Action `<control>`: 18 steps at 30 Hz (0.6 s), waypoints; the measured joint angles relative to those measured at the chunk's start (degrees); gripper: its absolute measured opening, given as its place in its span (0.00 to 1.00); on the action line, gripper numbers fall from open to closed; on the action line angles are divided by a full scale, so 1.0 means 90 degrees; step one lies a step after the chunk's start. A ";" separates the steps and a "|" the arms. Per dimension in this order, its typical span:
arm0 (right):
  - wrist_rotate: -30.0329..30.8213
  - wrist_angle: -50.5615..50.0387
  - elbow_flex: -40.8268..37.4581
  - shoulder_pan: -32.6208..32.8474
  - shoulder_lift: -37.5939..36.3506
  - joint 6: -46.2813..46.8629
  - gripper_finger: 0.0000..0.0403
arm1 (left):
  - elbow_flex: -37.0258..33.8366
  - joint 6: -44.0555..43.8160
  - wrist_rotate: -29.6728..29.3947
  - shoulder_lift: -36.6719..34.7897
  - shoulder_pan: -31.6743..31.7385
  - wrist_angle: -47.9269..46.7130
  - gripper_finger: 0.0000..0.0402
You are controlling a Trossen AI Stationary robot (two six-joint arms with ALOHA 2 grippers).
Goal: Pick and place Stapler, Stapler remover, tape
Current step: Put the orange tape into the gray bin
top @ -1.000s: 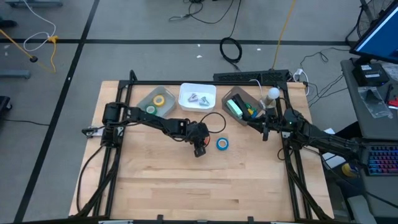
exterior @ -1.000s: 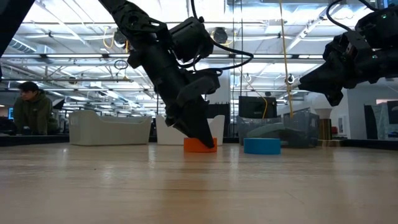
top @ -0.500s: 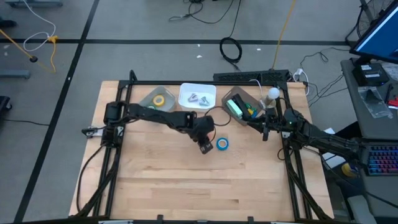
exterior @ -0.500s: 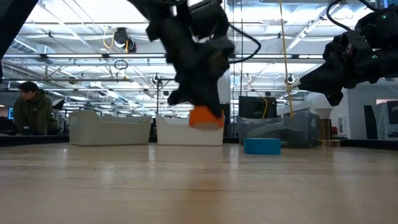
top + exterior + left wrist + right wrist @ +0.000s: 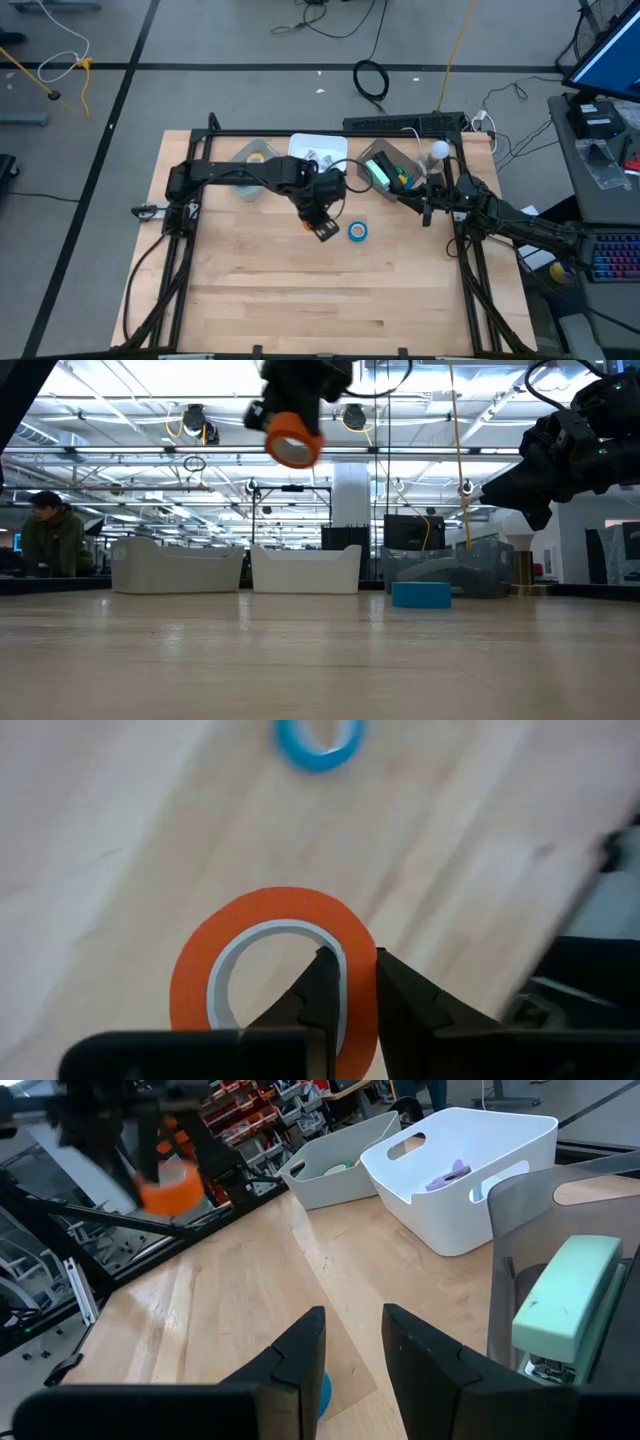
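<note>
- Over on the left side of the table (image 5: 250, 290), a grey bin (image 5: 250, 160) sits at the back edge with a yellow tape roll (image 5: 257, 157) lying in it; the left arm reaches across in front of it.
- Next along, the left gripper (image 5: 350, 982) hangs high above the middle of the table, pinching the wall of the red-orange tape roll (image 5: 275, 982), one finger inside the ring and one outside.
- From table height that roll (image 5: 292, 438) is well clear of the wood, tilted, just under the dark wrist.
- Behind it stands a white bin (image 5: 318, 152) with small pale pieces in it, too small to make out from above; the right wrist view shows a purple piece (image 5: 447, 1176) lying in that bin (image 5: 470, 1170).
- Just right of the raised gripper, the blue tape roll (image 5: 358, 231) lies flat on the bare wood, touching nothing.
- Further right, a clear bin (image 5: 385, 165) holds a pale green stapler (image 5: 565, 1295), with something yellow and blue beside it that I cannot identify.
- At the right edge, the right gripper (image 5: 352, 1342) hovers near that clear bin, fingers slightly spread with nothing between them.
- Far left in the room beyond, a person (image 5: 48, 532) in a dark jacket sits behind the table.
</note>
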 joint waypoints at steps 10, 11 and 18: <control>-0.0001 0.0000 0.0000 0.0000 0.0000 -0.0014 0.24 | 0.0486 0.0324 -0.2372 -0.0212 -0.0042 -0.2234 0.11; 0.0001 0.0000 0.0000 0.0000 0.0000 -0.0008 0.24 | 0.0451 0.0366 -0.2662 -0.0254 -0.0015 -0.2208 0.12; 0.0006 -0.0017 0.0000 0.0000 0.0015 0.0002 0.23 | -0.0556 0.0455 -0.3648 -0.0947 0.0414 -0.2222 0.10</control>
